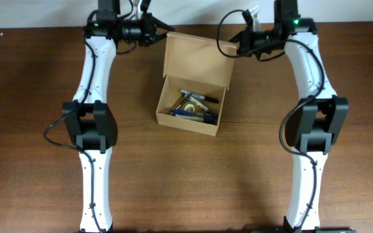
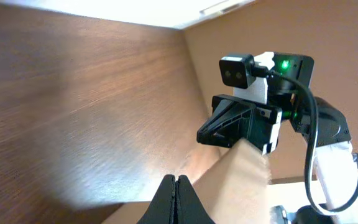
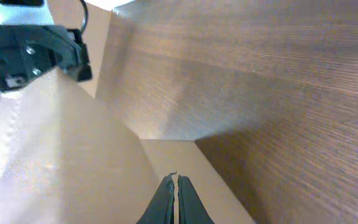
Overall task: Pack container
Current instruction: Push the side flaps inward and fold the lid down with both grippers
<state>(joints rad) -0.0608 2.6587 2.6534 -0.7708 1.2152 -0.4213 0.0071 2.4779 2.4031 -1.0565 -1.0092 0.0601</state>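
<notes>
My left claw (image 2: 174, 180) and right claw (image 3: 173, 182), both pinched tight, flank the plain box's (image 1: 186, 123) open lid (image 1: 197, 61), perhaps touching it.

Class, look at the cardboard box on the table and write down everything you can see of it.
The container is a plain tan-brown cardboard box, rectangular, standing open on the wooden table, slightly skewed. Its hinged lid stands raised at the far side. Inside lie pens and other small items too small to name. The left gripper and right gripper sit shut at the lid's two far corners; whether they pinch it cannot be told.
</notes>
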